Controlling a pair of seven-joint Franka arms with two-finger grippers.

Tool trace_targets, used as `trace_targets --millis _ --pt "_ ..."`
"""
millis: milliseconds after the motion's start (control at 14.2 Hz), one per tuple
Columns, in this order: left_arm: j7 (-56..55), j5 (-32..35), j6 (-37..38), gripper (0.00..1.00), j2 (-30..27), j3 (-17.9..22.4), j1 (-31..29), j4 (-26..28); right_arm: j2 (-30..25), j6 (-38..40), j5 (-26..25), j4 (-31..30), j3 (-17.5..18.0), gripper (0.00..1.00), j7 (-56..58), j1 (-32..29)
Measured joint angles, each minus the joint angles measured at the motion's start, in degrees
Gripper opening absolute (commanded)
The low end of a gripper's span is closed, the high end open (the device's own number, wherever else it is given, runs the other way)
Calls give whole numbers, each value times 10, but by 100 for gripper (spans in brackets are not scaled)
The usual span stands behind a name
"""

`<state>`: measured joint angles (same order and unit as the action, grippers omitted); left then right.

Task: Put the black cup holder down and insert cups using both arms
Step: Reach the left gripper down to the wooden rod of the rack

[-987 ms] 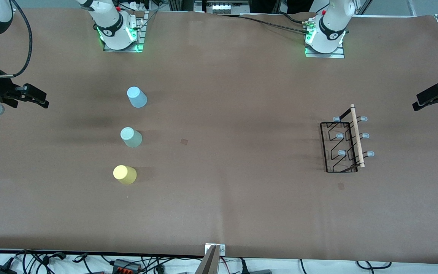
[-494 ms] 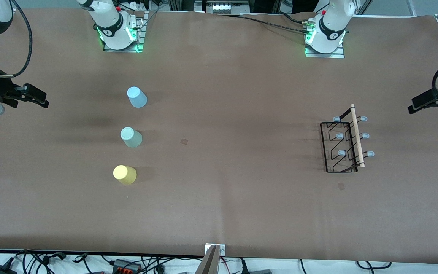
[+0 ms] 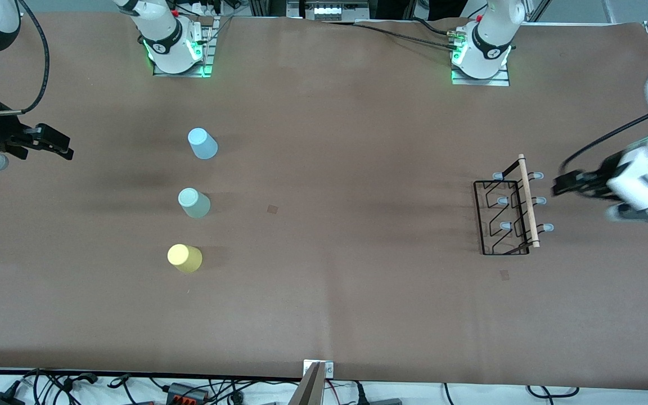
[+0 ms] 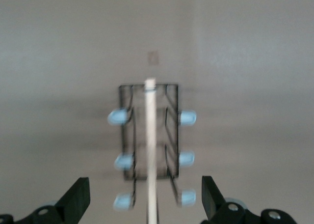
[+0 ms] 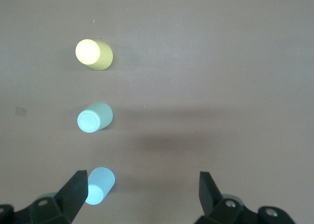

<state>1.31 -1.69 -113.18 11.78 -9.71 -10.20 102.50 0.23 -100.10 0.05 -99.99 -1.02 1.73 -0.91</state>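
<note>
Front view, so far: we see nothing of the task done yet; the rack [image 3: 507, 207] stands on the table [image 3: 346, 292] toward the left arm's end, with no cup on any peg
Front view, cups: the blue cup [image 3: 202, 143], mint cup [image 3: 193, 203] and yellow cup [image 3: 184, 258] stand in a row toward the right arm's end, well apart from the rack; blue is farthest from the camera, yellow nearest
Front view, left gripper: the left gripper [image 3: 560, 184] hangs over the table just beside the rack's wooden handle [image 3: 528, 201], not touching it; it carries nothing
Front view, right gripper: the right gripper [image 3: 61, 147] hangs over the table's edge at its own end, apart from the cups; it is empty, and we judge that this arm waits

Left wrist view, rack: the rack [image 4: 149, 130] lies ahead of the camera, its handle [image 4: 151, 150] running toward the lens and its blue-tipped pegs [image 4: 186, 118] on both sides
Left wrist view, fingers: both fingers [image 4: 78, 197] are spread wide, with the handle's line between them and no contact

Right wrist view, cups: yellow cup [image 5: 93, 54], mint cup [image 5: 94, 117] and blue cup [image 5: 99, 184] all stand loose on the table
Right wrist view, fingers: spread wide [image 5: 208, 189]; nothing between them

Left to do, as we judge: grasp and place the rack; then put all three cups on it
</note>
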Motion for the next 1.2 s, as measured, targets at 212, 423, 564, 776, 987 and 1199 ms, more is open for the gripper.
trace_targets --millis 212,423,564,776,987,1199 --pt "-1 0 -172 100 14 -17 9 117 2 -1 0 0 0 100 0 0" --pt "1 5 -191 100 15 -17 9 134 4 -1 0 0 1 100 0 0" --pt "1 22 -190 100 13 -16 8 135 4 -1 0 0 1 100 0 0" --pt "1 30 -187 87 7 -16 3 146 4 4 0 0 1 100 0 0" --pt "1 30 -159 63 -10 -16 0 161 4 15 0 0 1 100 0 0" --pt "1 30 -130 47 -23 -16 -4 164 4 24 0 0 1 100 0 0"
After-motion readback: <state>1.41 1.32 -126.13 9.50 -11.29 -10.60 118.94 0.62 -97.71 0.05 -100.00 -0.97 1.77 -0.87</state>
